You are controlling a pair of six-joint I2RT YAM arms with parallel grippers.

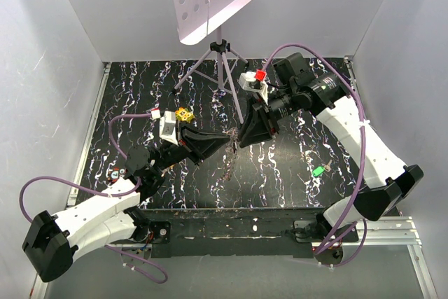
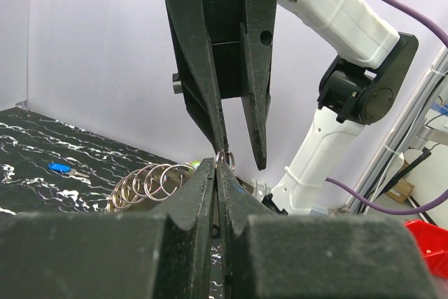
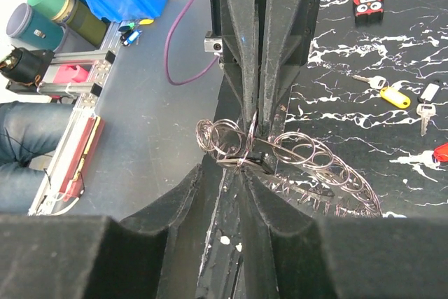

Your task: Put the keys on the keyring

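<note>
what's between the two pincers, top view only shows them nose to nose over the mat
observer: the keyring, a bunch of thin wire loops; the left pincer is shut on one loop.
operator: is the right one gripping too
observer: no, the left wrist view shows the right pincer with a gap between its jaws.
operator: any keys besides the green key
observer: yes, a blue key lies on the mat, apart from the loops.
</note>
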